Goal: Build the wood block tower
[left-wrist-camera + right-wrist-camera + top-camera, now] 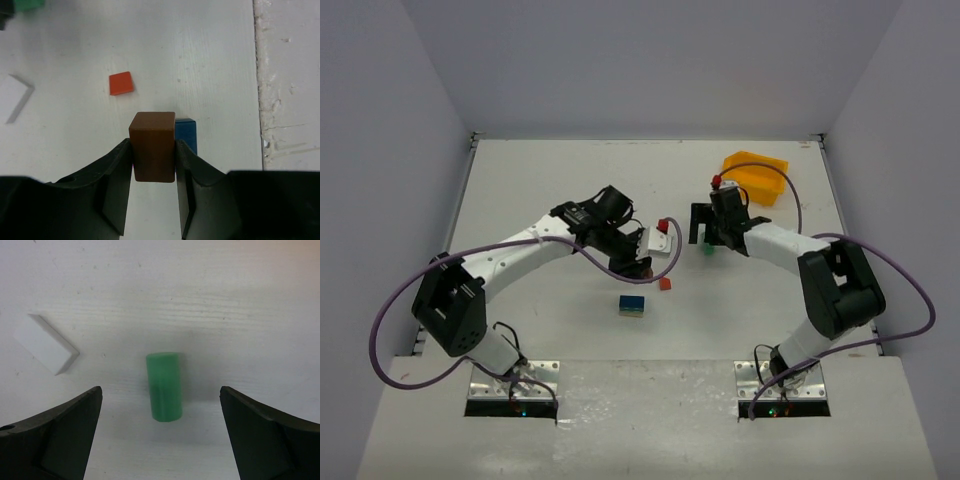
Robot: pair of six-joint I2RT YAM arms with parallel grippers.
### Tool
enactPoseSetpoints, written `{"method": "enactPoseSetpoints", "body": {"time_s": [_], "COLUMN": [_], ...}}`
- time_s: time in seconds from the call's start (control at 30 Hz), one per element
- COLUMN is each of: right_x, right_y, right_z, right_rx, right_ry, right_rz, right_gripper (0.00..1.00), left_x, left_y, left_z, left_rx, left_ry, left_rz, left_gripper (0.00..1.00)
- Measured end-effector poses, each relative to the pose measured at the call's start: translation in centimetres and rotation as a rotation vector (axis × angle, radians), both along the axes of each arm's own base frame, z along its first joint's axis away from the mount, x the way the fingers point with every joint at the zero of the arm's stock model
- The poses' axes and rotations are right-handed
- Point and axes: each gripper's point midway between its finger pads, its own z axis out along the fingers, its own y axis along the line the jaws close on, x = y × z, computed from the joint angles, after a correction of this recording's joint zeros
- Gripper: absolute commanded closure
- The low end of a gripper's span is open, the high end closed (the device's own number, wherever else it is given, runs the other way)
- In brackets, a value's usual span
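Clamped on brown block (pixel 152 137) with left gripper (pixel 152 162), apparently offset beside blue block (pixel 186 134): expect sliding off if released misaligned. Spread wide around green block (pixel 163 382) with right gripper (pixel 159 407): expect shifting if nudged.

Most of the blue block (pixel 186 135) behind the brown block (pixel 152 147); green piece (pixel 29 4) cropped at top edge.

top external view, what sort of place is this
Probably a robot lab test cell: a white table walled in by plain grey panels, left arm and right arm bolted at its near edge, a blue block and yellow bin.
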Motion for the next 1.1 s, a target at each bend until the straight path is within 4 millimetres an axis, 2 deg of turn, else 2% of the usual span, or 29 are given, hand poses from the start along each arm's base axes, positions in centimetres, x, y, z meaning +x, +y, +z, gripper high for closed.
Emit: {"method": "enactPoseSetpoints", "body": {"time_s": [0.1, 0.23, 0.3, 0.4, 0.63, 0.8, 1.1], "right_x": [0.2, -0.1, -0.7, -1.5, -3.4, -4.1, -5.1], "right_y": [-0.8, -1.7, -2.3, -3.1, -4.8, -6.1, -7.5], "right_z": [2.6, 5.7, 6.4, 6.7, 6.6, 7.6, 6.9], "right_rx": [-0.004, 0.001, 0.0, -0.01, -0.054, -0.075, -0.125], "right_ry": [-0.066, -0.153, -0.174, -0.19, -0.19, -0.233, -0.222], "right_rz": [-0.033, -0.072, -0.087, -0.108, -0.15, -0.191, -0.229], "right_gripper": [0.01, 0.01, 0.01, 0.01, 0.01, 0.01, 0.01], "left_x": [-0.9, -0.4, 0.1, -0.2, -2.2, -2.4, -3.0], "left_y": [-0.3, 0.0, 0.4, 0.4, 0.2, 0.7, 1.4], "left_z": [-0.3, 0.1, 0.3, 0.1, -1.7, -2.3, -2.5], "left_rx": [0.022, 0.033, 0.05, 0.072, 0.146, 0.201, 0.236], "left_ry": [0.008, -0.024, -0.049, -0.078, -0.089, -0.124, -0.159], "left_rz": [-0.014, 0.047, 0.089, 0.117, 0.094, 0.096, 0.095], "left_gripper": [1.0, 1.0, 1.0, 1.0, 1.0, 1.0, 1.0]}}
